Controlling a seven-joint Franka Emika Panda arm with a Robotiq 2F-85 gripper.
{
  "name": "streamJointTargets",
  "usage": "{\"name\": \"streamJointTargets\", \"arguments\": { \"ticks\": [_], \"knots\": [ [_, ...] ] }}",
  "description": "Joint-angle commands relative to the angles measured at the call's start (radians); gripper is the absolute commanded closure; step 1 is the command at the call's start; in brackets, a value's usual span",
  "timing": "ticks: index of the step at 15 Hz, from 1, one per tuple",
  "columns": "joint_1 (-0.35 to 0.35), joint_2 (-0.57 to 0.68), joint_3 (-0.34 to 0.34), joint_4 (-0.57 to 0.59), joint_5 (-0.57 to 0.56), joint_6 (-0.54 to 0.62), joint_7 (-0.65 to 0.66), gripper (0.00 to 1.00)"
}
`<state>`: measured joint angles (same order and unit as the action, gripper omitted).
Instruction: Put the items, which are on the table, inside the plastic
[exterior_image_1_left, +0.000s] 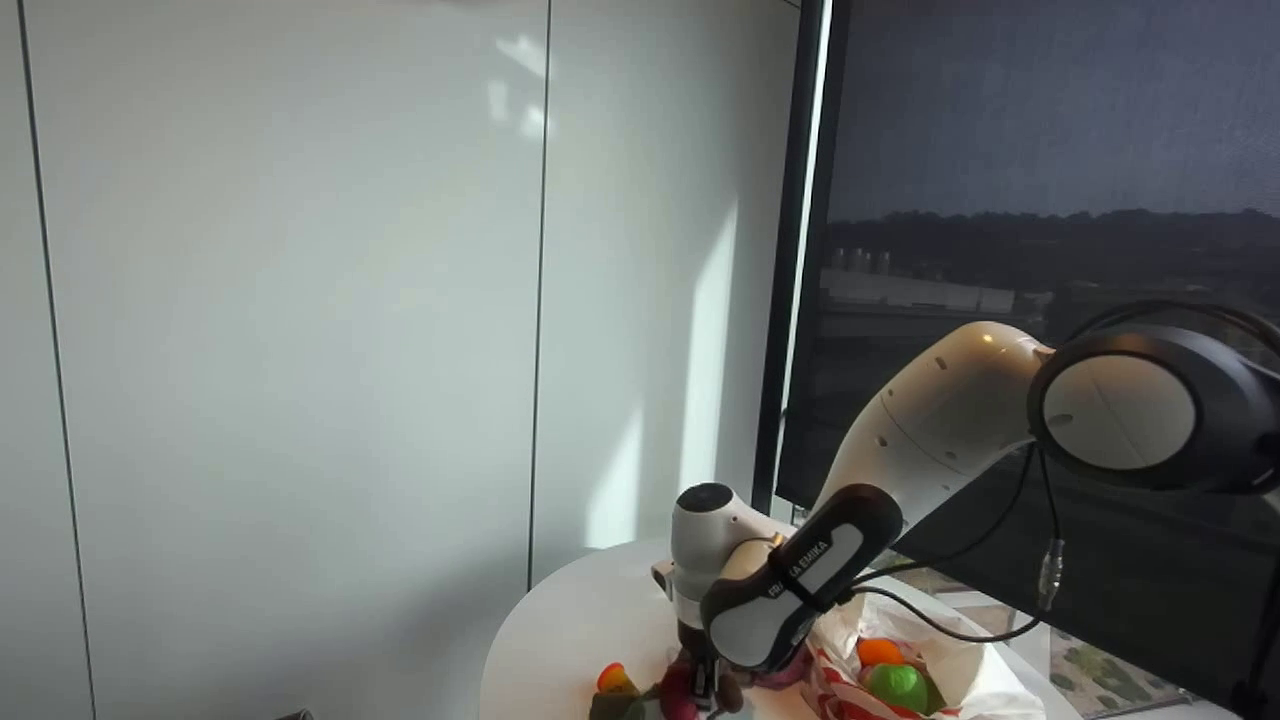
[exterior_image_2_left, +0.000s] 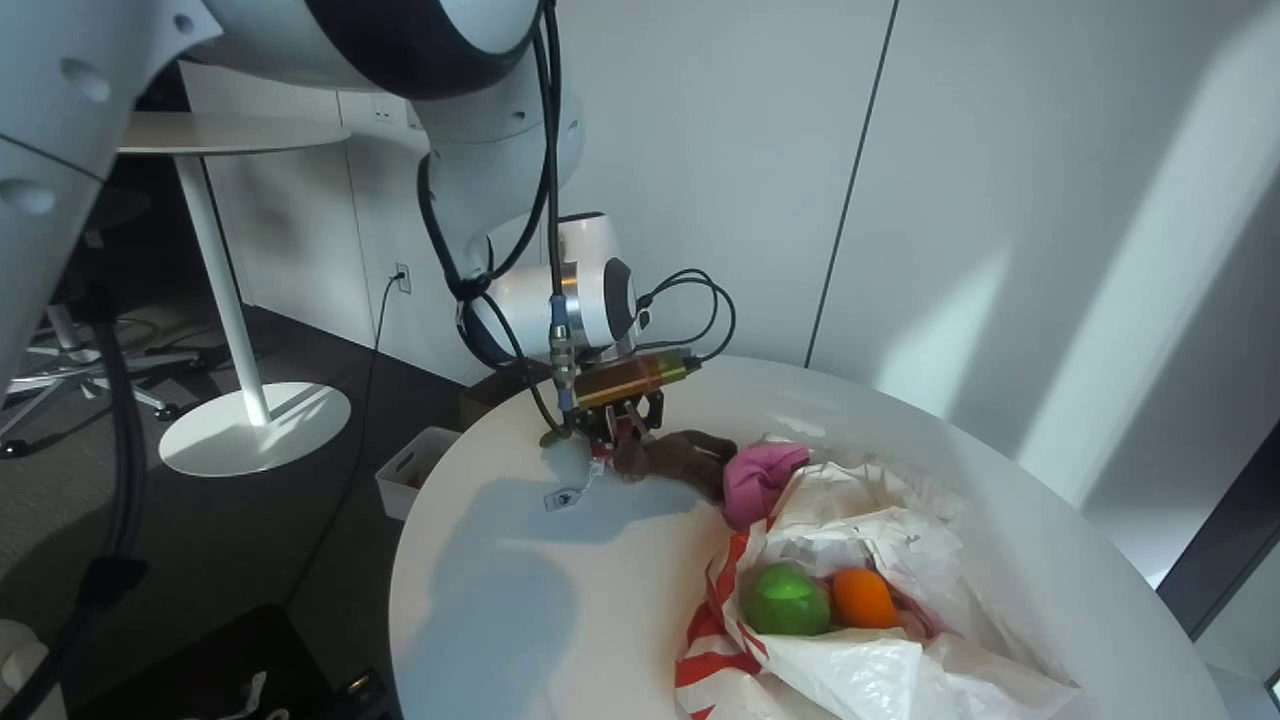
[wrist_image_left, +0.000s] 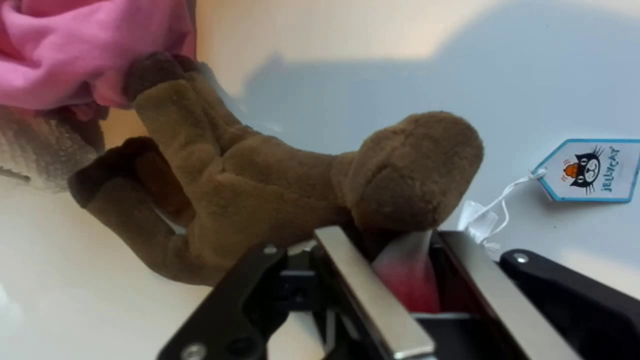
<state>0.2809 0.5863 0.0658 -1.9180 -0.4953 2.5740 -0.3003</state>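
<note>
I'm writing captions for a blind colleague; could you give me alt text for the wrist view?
Close-up of the gripper closed on a red piece, while a brown plush toy lies beside it on the white table. A pink piece is at upper left next to the toy; a blue-edged Jellycat tag on a string lies at right.

In an exterior view the camera, farther back, looks almost straight ahead at a pale wall (exterior_image_1_left: 300, 300), the worktop (exterior_image_1_left: 560, 620) cut off at the bottom. In an exterior view it sits closer, looking down past the arm (exterior_image_2_left: 500, 150), over the bag (exterior_image_2_left: 850, 665). Both exterior views share these. The wrist view looks down along the hand (wrist_image_left: 388, 239), very close, at a red toy (wrist_image_left: 409, 287) and brown toy (wrist_image_left: 280, 200).
</note>
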Motion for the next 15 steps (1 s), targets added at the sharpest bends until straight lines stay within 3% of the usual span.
{"name": "streamJointTargets", "arguments": {
  "ticks": [1,6,10,15],
  "knots": [
    [-0.064,-0.140,-0.027,-0.063,0.003,-0.028,0.007,0.84],
    [-0.169,-0.364,-0.013,-0.159,0.094,-0.077,-0.020,0.83],
    [-0.252,-0.561,0.026,-0.271,0.331,-0.004,-0.161,0.83],
    [-0.262,-0.754,-0.047,-0.329,0.530,-0.083,-0.244,0.83]
  ]
}}
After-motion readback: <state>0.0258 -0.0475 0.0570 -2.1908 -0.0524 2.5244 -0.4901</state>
